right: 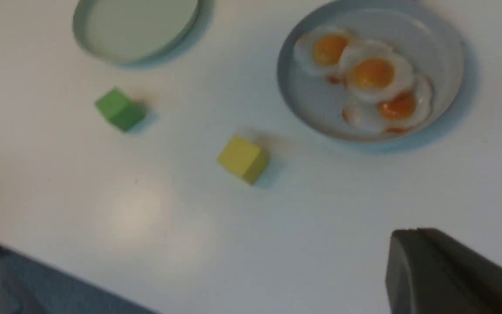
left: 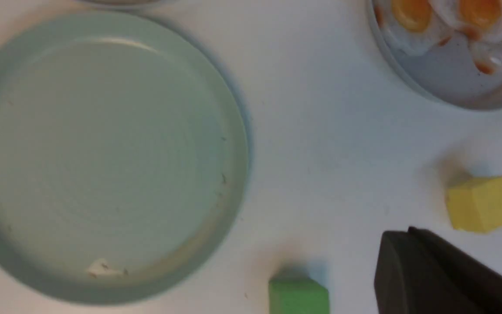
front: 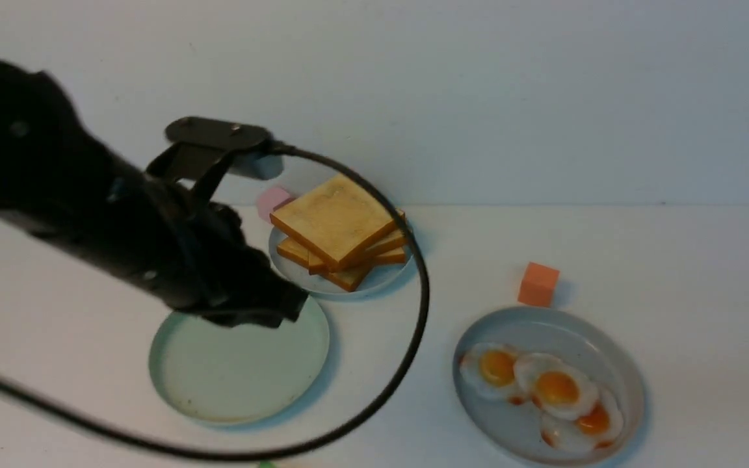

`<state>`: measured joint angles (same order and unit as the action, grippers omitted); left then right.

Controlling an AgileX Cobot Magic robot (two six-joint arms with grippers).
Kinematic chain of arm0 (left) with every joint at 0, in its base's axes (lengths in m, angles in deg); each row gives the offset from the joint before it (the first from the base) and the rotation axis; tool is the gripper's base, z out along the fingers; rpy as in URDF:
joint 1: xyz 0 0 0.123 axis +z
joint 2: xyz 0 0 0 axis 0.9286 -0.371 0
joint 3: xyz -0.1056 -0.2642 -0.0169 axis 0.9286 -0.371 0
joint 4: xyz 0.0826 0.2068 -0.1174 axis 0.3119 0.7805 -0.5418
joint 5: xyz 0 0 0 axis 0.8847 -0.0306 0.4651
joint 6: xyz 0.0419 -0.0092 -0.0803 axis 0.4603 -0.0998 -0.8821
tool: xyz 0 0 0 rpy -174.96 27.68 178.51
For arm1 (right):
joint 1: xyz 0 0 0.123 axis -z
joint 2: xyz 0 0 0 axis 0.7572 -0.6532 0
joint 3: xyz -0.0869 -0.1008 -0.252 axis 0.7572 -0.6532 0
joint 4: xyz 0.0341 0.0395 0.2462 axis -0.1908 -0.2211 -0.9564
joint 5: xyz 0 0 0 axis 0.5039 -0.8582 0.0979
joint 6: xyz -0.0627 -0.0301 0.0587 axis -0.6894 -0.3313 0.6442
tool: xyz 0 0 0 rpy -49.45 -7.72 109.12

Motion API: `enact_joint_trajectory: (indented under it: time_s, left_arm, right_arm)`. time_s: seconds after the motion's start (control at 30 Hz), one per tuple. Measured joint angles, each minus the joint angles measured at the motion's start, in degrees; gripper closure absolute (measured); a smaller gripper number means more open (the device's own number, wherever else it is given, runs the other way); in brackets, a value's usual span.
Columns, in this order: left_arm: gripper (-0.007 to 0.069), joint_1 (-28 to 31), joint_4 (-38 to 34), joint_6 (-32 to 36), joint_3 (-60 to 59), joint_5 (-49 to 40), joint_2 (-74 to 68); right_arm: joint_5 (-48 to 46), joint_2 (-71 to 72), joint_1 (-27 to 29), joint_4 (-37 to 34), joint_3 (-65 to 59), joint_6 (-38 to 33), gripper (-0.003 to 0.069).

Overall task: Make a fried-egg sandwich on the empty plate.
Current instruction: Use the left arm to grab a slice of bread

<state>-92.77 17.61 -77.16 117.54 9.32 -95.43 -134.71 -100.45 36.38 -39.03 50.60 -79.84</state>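
The empty plate [front: 231, 374], pale mint green with a low rim, lies at the front left; it also shows in the left wrist view [left: 103, 152] and the right wrist view [right: 137, 26]. No fried-egg sandwich is in view. A pile of toast slices [front: 339, 227] sits on a small grey-blue plate behind it. Three fried eggs [front: 556, 387] lie on a grey plate [front: 631, 383] at the right. My left gripper [front: 287, 304] hangs shut and empty in front of the mint plate and to its right, its tip [left: 410, 231] above bare table. My right gripper [right: 412, 231] is shut, empty and high above the table, outside the front view.
An orange cube [front: 538, 284] stands behind the egg plate, and a pink cube [front: 273, 200] is behind the toast. A green cube [right: 119, 109] and a yellow cube [right: 243, 158] lie nearer the table's front edge [right: 59, 266]. The left arm's cable [front: 413, 338] loops over the table's middle.
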Motion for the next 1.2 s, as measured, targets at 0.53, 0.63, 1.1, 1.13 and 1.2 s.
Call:
enact_joint_trajectory:
  time_s: [0.53,0.63,1.1,1.13,1.2]
  left_arm:
    - [0.0461,-3.7,10.8,7.1,33.2,5.7,-32.5]
    - [0.0335,-3.3,13.7,7.1,33.7,10.0,-35.5]
    - [0.0244,-3.1,19.5,5.4,34.3,17.5,-42.3]
    - [0.0259,-3.1,19.7,5.4,34.3,17.6,-42.4]
    - [0.0304,-3.1,20.0,5.4,34.3,17.7,-42.4]
  right_arm:
    - [6.8,-9.8,-14.6,2.7,7.8,-1.7,0.0651]
    - [6.8,-9.8,-14.6,2.6,7.8,-1.7,0.0648]
    - [6.9,-9.9,-14.6,1.9,7.8,-0.4,0.0645]
    - [6.9,-9.9,-14.6,1.8,7.8,-0.4,0.0643]
    - [6.9,-9.9,-14.6,1.6,7.8,-0.3,0.0643]
